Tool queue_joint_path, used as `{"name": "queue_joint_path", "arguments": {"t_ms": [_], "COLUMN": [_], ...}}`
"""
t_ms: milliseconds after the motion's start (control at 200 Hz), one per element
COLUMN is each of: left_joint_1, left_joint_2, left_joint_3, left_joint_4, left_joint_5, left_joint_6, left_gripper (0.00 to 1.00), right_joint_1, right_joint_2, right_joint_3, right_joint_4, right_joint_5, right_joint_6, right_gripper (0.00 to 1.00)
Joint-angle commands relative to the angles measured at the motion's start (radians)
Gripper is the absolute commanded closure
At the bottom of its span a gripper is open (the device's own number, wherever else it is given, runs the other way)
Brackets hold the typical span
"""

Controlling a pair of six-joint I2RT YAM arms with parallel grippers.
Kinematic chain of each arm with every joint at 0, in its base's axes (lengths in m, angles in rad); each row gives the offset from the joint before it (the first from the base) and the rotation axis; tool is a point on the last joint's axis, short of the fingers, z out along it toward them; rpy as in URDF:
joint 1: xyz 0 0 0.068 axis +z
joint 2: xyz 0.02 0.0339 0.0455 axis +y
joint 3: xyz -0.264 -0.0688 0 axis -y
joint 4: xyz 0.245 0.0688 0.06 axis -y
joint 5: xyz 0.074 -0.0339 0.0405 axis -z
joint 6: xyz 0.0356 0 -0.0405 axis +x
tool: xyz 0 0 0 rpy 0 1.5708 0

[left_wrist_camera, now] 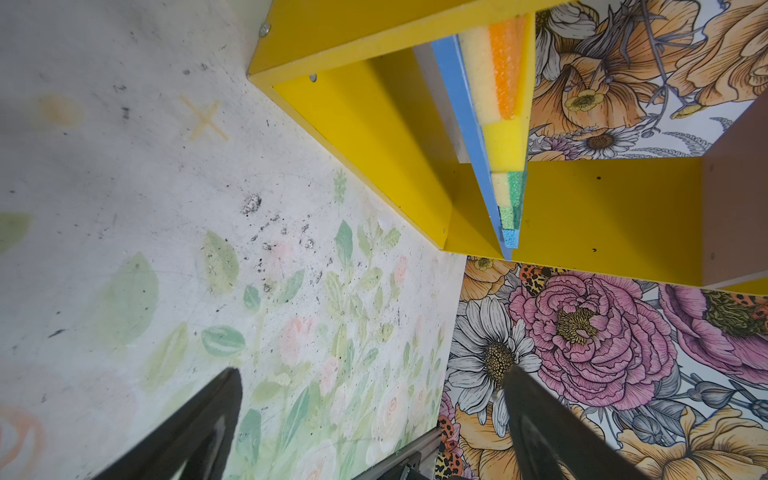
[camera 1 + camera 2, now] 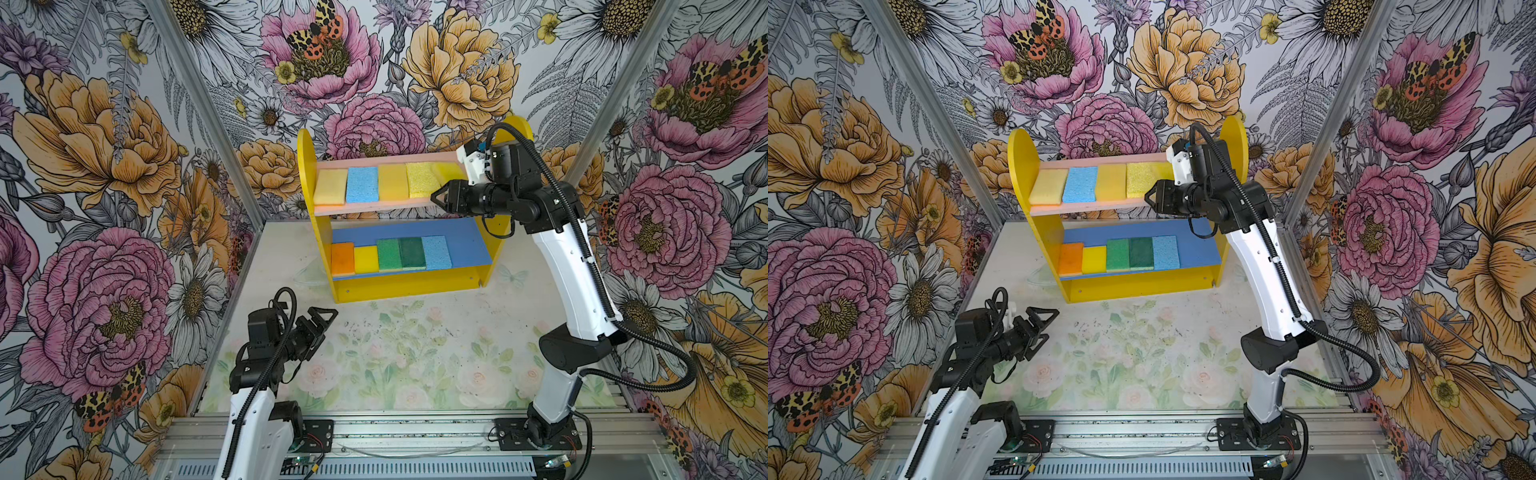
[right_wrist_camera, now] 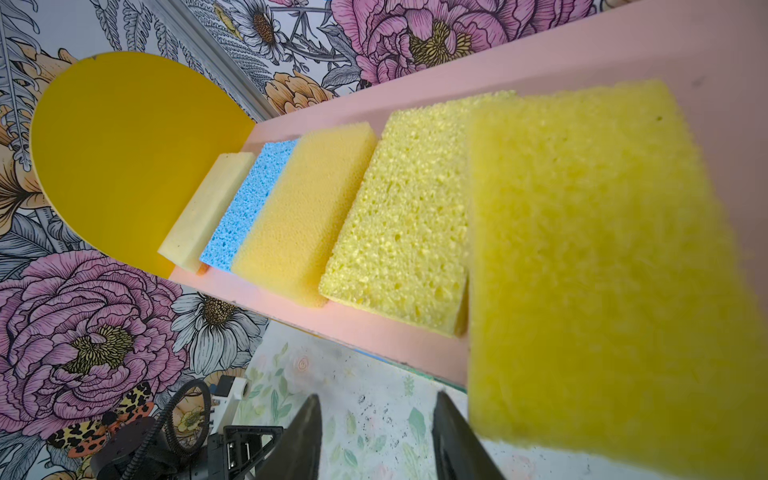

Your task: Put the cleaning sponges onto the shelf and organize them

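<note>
The shelf (image 2: 305, 166) stands at the back of the table in both top views. On its pink upper board (image 3: 415, 99) lie a pale yellow sponge (image 2: 330, 187), a light blue one (image 2: 361, 184), two yellow ones, and a fifth yellow sponge (image 3: 602, 270) at the right end overlapping its neighbour. The blue lower board (image 2: 469, 245) carries an orange (image 2: 343, 258), a yellow, two green and a light blue sponge (image 2: 436, 251). My right gripper (image 3: 379, 397) hovers open beside the upper board's right front, with nothing between its fingers. My left gripper (image 2: 324, 320) stands wide open and empty, low at the front left.
The floral table mat (image 2: 415, 353) spreads in front of the shelf. Flowered walls close in on three sides. An aluminium rail (image 2: 415, 428) with both arm bases runs along the front edge. The right arm's cable (image 2: 648, 353) loops out toward the right wall.
</note>
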Motion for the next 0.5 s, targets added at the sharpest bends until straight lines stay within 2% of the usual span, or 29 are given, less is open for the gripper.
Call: {"name": "queue_joint_path", "arguments": {"t_ms": [0,335,495], "left_joint_1": [0.013,0.018,0.018], "left_joint_2": [0.002,0.005,0.004], "left_joint_3": [0.003,0.003,0.002], "left_joint_4": [0.034,0.036,0.036], "left_joint_5": [0.017,0.017,0.017], "left_joint_6": [0.014,0.014,0.015], "left_gripper": [0.01,0.01,0.01], "right_joint_1": [-0.016,-0.004,-0.004], "right_joint_2": [0.033,0.017,0.023], "right_joint_3": [0.062,0.046,0.087], "right_joint_4": [0.017,0.019,0.022], "right_joint_5": [-0.025,-0.042,-0.046], "right_joint_6": [0.003,0.014,0.023], "right_gripper": [0.55,0.55,0.55]}}
